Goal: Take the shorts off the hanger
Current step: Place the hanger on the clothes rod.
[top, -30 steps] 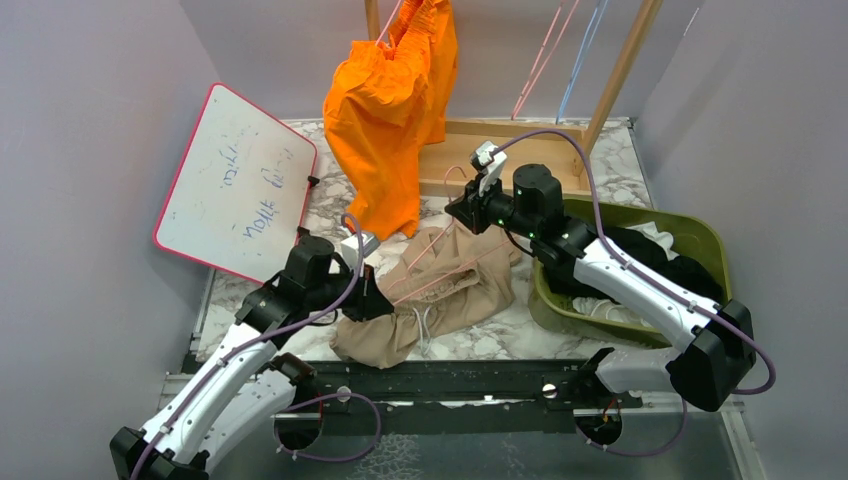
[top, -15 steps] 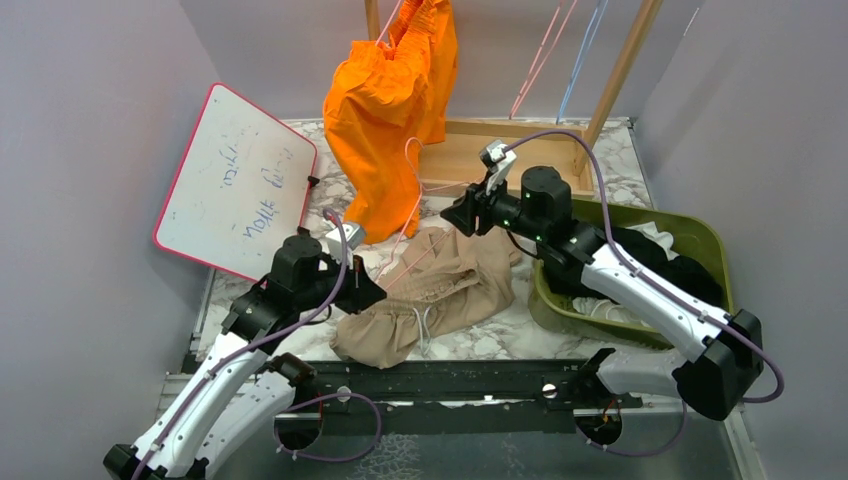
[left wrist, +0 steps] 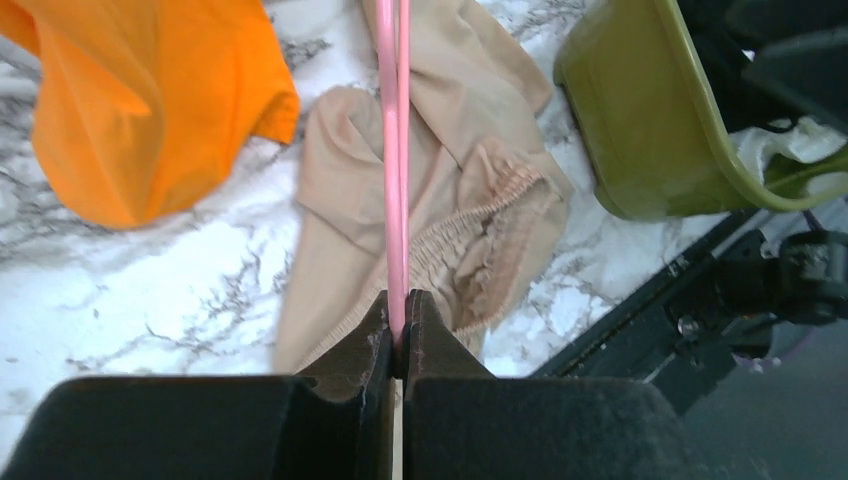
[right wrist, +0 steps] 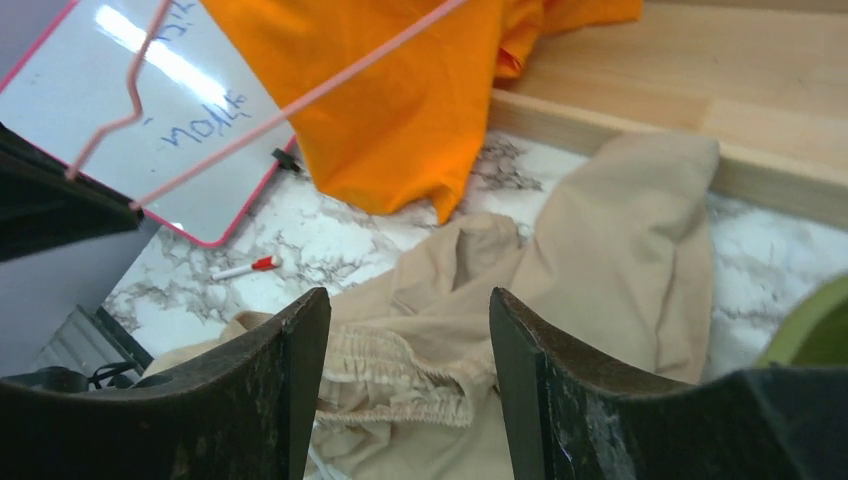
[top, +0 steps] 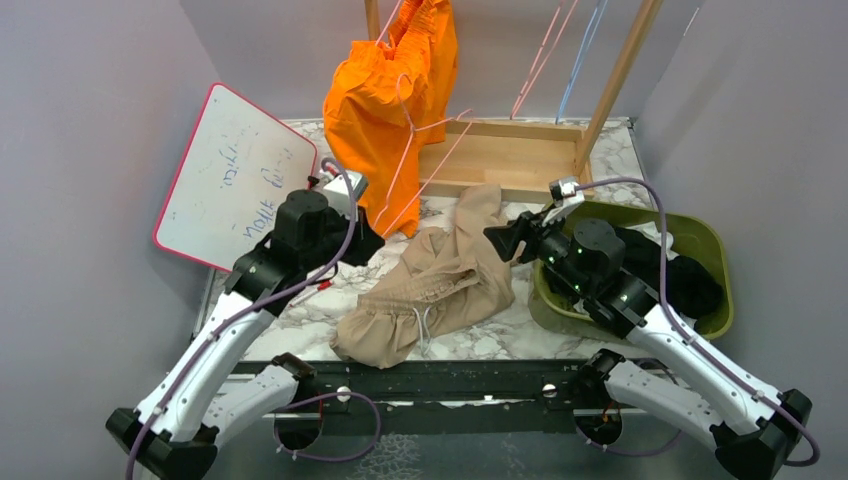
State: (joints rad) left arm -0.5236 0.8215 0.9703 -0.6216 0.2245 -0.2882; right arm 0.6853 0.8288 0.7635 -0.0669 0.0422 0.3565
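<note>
My left jaws were shut tight on the thin wire of a pink hanger (left wrist: 392,150), which ran straight out ahead of them and carried nothing. My right jaws stood wide apart and empty. Below and between both pairs of jaws, the tan shorts (top: 440,280) lay crumpled on the worktop (top: 510,325), clear of the wire. I judged that pair done.

Behind my right jaws sat the green bin (top: 718,250), holding the black shorts (top: 685,280) and some white cloth (left wrist: 785,150). Beyond my left jaws, the orange shorts (top: 385,110) hung from their own hanger on the wooden rack (top: 620,70). They looked like the last pair to free.

As I saw it, the next move called for parting my left jaws to drop the bare hanger. Then one pair of jaws could steady the orange pair's hanger while the other drew the waistband off it.
</note>
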